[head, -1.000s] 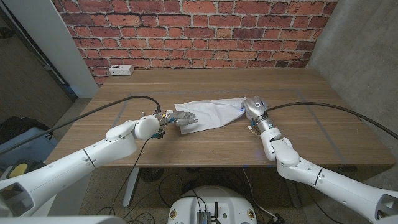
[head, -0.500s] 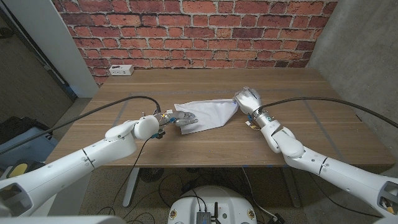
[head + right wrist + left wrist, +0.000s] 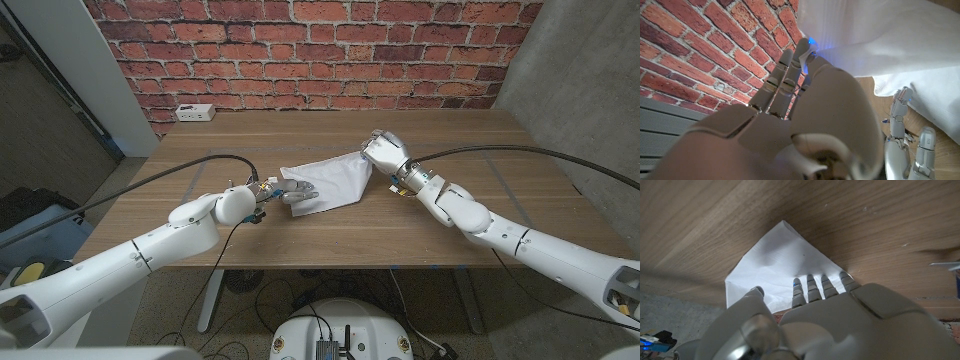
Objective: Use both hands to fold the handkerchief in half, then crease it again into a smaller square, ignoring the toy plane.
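The white handkerchief (image 3: pixel 327 182) lies spread out at the middle of the wooden table (image 3: pixel 460 130), its right side lifted. My left hand (image 3: pixel 291 193) presses its spread fingers (image 3: pixel 812 285) down on the near left part of the handkerchief (image 3: pixel 782 262), holding nothing. My right hand (image 3: pixel 383 152) pinches the cloth's right corner and holds it raised above the table. In the right wrist view the handkerchief (image 3: pixel 880 30) hangs from the fingertips of my right hand (image 3: pixel 805 115), and my left hand's fingers (image 3: pixel 900 122) show beyond. A thin pale blue shape (image 3: pixel 946 266) lies on the wood; I cannot tell what it is.
A white socket box (image 3: pixel 194 113) sits at the table's far left, near the brick wall (image 3: pixel 320 50). Black cables (image 3: pixel 190 166) trail over the table from both arms. Bare wood runs along the table's far side and right end.
My right hand has carried the pinched corner leftward and away from me, drawing the cloth's right side up and over. My left hand has stayed put on the cloth.
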You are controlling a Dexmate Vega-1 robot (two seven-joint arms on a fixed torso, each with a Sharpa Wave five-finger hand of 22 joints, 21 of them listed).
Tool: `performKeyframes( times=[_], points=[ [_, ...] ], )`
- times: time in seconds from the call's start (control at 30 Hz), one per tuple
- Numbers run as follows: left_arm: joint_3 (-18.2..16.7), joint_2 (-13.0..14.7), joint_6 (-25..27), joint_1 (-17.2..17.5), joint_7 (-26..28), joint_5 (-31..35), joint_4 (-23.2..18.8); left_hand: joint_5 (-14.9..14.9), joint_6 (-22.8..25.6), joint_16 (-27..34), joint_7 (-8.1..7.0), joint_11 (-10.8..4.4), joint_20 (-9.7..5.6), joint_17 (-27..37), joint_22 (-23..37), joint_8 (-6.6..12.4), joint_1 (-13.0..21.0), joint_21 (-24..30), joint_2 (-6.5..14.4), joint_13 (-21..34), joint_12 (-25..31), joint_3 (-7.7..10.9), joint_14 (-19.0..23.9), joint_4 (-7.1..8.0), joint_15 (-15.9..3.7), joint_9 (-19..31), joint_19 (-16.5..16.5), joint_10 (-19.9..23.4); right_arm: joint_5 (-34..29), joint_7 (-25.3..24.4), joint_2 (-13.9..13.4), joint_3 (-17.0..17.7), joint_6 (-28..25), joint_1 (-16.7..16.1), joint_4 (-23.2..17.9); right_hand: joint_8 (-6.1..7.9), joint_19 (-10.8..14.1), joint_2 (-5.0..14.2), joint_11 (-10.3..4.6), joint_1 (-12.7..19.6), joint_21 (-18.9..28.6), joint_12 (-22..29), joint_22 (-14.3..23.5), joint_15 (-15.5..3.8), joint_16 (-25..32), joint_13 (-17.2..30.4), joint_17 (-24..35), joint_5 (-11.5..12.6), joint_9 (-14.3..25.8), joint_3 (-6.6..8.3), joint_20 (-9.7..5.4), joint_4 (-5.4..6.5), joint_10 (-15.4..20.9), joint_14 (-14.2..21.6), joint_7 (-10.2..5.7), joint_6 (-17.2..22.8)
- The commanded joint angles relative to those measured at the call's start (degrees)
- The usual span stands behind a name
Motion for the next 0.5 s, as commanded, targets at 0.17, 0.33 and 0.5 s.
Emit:
performKeyframes(
  times=[0.17, 0.33, 0.5],
  points=[
    [-0.18, 0.2, 0.45, 0.44, 0.47, -0.23, -0.28, 0.32, 0.23, 0.34, -0.01, 0.3, 0.57, 0.0, 0.32, 0.46, -0.68, 0.34, -0.03, 0.19, 0.18, -0.27, 0.33, -0.19, 0.02, 0.11, 0.45, 0.28, -6.51, -1.57, 1.02, -1.46, 8.65, 6.21, 1.27, 0.15, -0.31, -0.07, -0.03, 0.52, 0.69, 0.5, 0.08, -6.67, -0.52, 0.47, 0.49, -0.12, 0.31, -0.11, -7.74, 0.35, 0.62, 0.1, -0.1, 0.4],
    [-0.11, 0.16, 0.05, 0.29, 0.52, -0.22, -0.02, 0.34, 0.45, 0.31, 0.11, 0.31, 0.6, 0.0, 0.31, 0.54, -0.81, 0.34, -0.06, 0.19, 0.18, -0.33, 0.28, -0.25, 0.0, 0.11, 0.47, 0.28, -7.11, -1.44, 1.58, -1.94, 10.66, 7.55, 1.08, 0.27, -0.18, -0.04, 0.17, 0.61, 1.12, 0.54, 0.04, -6.67, -0.69, 0.48, 0.73, -0.09, 0.33, -0.12, -7.63, 0.38, 1.03, 0.25, -0.1, 0.82],
    [-0.06, 0.09, -0.08, 0.11, 0.44, -0.19, 0.16, 0.35, 0.48, 0.3, 0.1, 0.17, 0.6, -0.01, 0.3, 0.54, -0.94, 0.33, -0.09, 0.19, 0.16, -0.39, 0.26, -0.32, -0.04, 0.1, 0.47, 0.23, -7.93, -1.68, 2.1, -2.36, 11.93, 8.66, 1.02, 0.47, -0.22, -0.31, 0.55, 0.71, 1.57, 0.46, -0.09, -6.66, -0.87, 0.29, 1.02, -0.1, 0.34, -0.19, -7.67, 0.29, 1.53, 0.6, 0.37, 1.56]
  ],
)
